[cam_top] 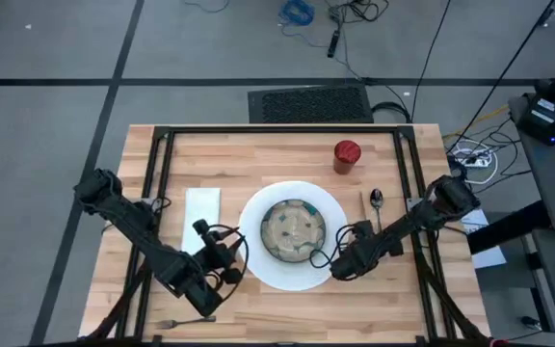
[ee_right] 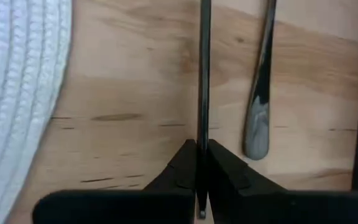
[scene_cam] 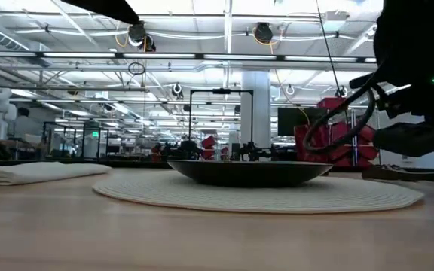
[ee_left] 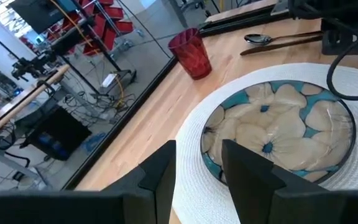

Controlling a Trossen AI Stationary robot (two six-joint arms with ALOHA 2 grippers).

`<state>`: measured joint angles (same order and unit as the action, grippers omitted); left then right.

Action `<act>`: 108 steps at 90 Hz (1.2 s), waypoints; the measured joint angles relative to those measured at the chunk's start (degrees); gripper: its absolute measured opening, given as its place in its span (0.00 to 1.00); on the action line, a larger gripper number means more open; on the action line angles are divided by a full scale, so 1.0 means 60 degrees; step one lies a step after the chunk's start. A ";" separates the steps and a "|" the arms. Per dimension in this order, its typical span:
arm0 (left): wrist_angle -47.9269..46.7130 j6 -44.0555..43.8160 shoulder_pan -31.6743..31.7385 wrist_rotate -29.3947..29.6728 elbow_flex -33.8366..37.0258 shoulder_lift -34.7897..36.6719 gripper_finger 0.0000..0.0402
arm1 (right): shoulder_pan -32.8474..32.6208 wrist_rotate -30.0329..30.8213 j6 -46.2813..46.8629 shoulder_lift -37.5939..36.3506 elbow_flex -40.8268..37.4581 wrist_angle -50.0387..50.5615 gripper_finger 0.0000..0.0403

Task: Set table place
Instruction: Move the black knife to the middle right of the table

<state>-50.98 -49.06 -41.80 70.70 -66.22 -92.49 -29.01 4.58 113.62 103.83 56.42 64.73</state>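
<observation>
Seen from above, the desk (cam_top: 287, 154) carries a round white woven mat (cam_top: 294, 236) with a patterned bowl (cam_top: 294, 231) at its centre, a folded white napkin (cam_top: 201, 214) just beside it on one side, a red cup (cam_top: 347, 154) toward the far edge, and a spoon (cam_top: 377, 205) on the other side. A fork (cam_top: 183, 321) lies alone near the front edge. The right end effector (cam_top: 362, 234) sits between mat and spoon; the left end effector (cam_top: 212, 253) hovers at the mat's near rim.

At desk height, the bowl (scene_cam: 249, 172) rests on the mat (scene_cam: 262, 194), with the napkin (scene_cam: 36, 172) off to one side.

Through the left wrist camera, the two fingers (ee_left: 160, 177) stand apart with nothing between them, over the mat's edge, the cup (ee_left: 190, 54) beyond.

Through the right wrist camera, the fingers (ee_right: 182, 168) pinch a thin dark knife (ee_right: 204, 68), which lies parallel to the spoon (ee_right: 260, 102), apart from it.

My judgement: the knife is being placed. Keep it low, straight and parallel to the spoon, clear of the mat, then release without dragging it.
</observation>
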 joint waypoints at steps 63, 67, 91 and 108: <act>0.0001 -0.0007 0.0000 -0.0007 0.0000 0.0000 0.29 | 0.0013 0.0209 -0.0093 -0.0003 0.0004 0.0000 0.15; 0.0000 -0.0004 0.0000 -0.0007 0.0000 0.0000 0.29 | 0.0013 0.0215 -0.0103 -0.0004 0.0004 0.0028 0.18; 0.0097 -0.0007 0.0000 -0.0007 0.0000 0.0000 0.29 | 0.0013 0.0280 -0.0218 -0.0013 0.0004 0.0081 0.30; 0.0126 -0.0007 0.0000 -0.0007 0.0000 0.0000 0.29 | 0.0024 0.1205 -0.0156 -0.0747 0.0007 0.0598 0.31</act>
<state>-50.23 -49.10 -41.80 70.65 -66.22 -92.49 -28.86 11.81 112.68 99.35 56.47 68.32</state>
